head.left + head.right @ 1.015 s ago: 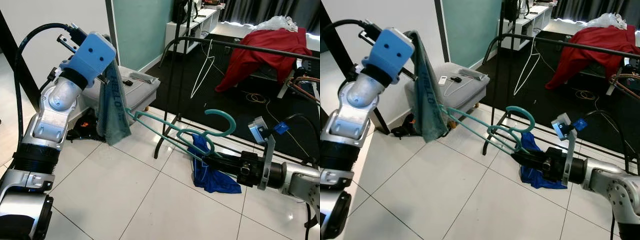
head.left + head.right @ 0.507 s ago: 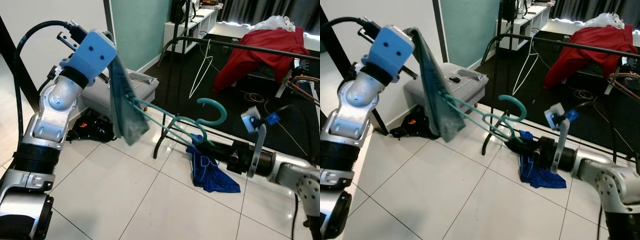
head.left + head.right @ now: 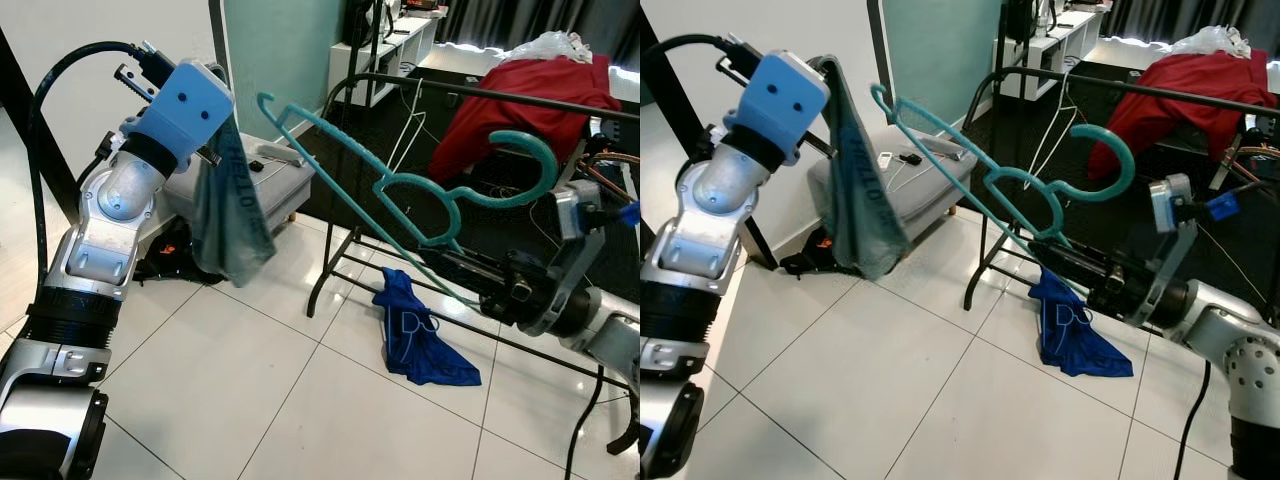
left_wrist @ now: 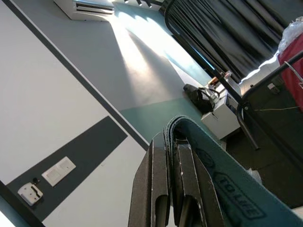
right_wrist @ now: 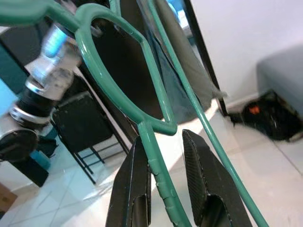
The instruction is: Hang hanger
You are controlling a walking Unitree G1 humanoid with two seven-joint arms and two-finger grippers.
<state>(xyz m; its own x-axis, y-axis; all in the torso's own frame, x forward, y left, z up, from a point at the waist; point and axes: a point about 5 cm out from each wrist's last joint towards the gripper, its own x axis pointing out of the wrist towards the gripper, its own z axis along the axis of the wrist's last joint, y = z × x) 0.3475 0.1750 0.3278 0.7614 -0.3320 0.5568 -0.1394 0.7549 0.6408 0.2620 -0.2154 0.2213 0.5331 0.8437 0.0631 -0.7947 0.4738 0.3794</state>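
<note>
My right gripper (image 3: 445,262) is shut on the upper bar of a teal plastic hanger (image 3: 522,135), held tilted in the air in front of the black clothes rack. The hanger's hook sits just below the rack's top rail (image 3: 470,93), not on it. In the right wrist view the hanger bar (image 5: 152,161) runs between the two fingers. My left gripper (image 3: 222,135) is raised at the upper left, shut on a grey-blue printed cloth (image 3: 232,215) that hangs straight down. The cloth (image 4: 222,175) drapes over the fingertips in the left wrist view.
A red garment (image 3: 520,100) lies behind the rack's rail on the right, and a white wire hanger (image 3: 405,140) dangles from it. A blue garment (image 3: 415,330) lies on the tiled floor by the rack's base. A grey ottoman (image 3: 285,180) stands behind the cloth.
My right gripper has lifted the hanger up and to the right, pulling its end out of the cloth. The cloth has swung back and hangs straight from my left gripper.
</note>
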